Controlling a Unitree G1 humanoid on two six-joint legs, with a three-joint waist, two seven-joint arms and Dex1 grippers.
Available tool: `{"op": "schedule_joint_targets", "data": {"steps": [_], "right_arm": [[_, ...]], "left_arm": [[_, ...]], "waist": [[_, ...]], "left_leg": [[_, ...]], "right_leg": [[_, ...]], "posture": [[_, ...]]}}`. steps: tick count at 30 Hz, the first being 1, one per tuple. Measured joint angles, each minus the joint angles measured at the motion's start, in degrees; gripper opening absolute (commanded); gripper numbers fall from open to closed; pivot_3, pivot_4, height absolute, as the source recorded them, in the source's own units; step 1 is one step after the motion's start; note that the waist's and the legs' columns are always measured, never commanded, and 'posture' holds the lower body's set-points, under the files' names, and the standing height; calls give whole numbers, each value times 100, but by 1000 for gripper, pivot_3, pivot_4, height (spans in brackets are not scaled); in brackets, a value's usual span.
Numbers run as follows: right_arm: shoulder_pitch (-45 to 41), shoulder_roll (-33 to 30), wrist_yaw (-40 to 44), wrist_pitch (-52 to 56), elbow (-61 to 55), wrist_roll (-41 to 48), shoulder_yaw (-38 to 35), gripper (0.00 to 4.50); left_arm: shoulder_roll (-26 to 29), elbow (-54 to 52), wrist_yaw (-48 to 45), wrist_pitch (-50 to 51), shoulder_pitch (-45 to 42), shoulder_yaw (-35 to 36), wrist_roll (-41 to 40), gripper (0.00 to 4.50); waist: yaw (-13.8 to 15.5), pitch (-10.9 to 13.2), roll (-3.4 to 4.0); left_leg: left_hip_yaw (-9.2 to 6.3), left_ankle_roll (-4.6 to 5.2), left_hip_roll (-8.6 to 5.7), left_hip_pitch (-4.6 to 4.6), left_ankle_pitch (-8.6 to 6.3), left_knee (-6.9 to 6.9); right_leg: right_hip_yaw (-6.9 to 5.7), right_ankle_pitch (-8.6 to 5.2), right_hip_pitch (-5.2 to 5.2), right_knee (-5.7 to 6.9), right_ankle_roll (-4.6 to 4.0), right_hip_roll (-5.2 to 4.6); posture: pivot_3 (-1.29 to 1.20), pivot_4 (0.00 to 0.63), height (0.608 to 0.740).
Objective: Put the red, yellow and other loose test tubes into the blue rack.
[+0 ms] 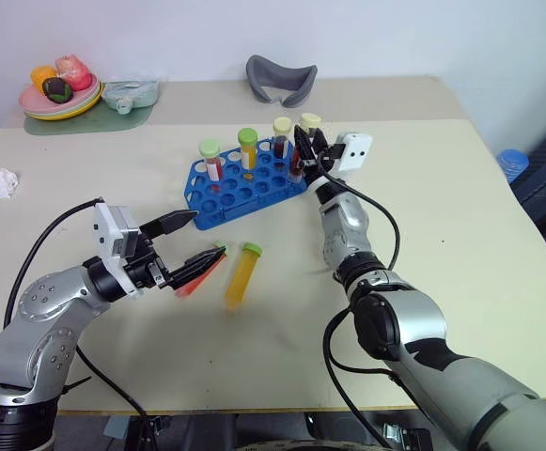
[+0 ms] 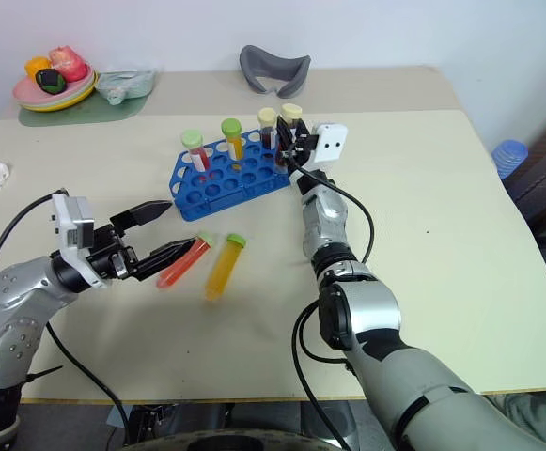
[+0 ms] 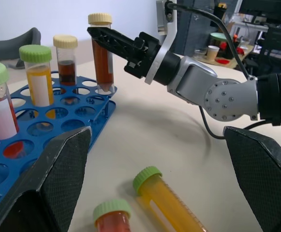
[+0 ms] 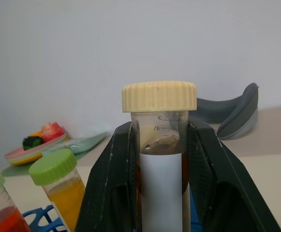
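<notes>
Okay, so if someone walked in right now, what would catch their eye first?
Probably the right gripper holding a cream-capped tube of dark liquid upright at the far right end of the blue rack, where three other tubes already stand. Next, the red tube and yellow tube lying loose on the table in front of the rack, beside the open left gripper.

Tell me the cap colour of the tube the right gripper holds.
Cream cap, clearest in the right wrist view.
</notes>
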Motion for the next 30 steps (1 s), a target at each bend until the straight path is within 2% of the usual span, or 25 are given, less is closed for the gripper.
{"op": "schedule_joint_targets", "data": {"steps": [30], "right_arm": [[14, 8, -813, -320, 49, -730, 284, 805]], "left_arm": [[-5, -164, 199, -1, 142, 0, -115, 4500]], "waist": [[13, -2, -1]], "left_leg": [[-1, -1, 0, 4, 0, 1]], "right_leg": [[0, 0, 6, 0, 0, 0]], "posture": [[0, 150, 740]]}}
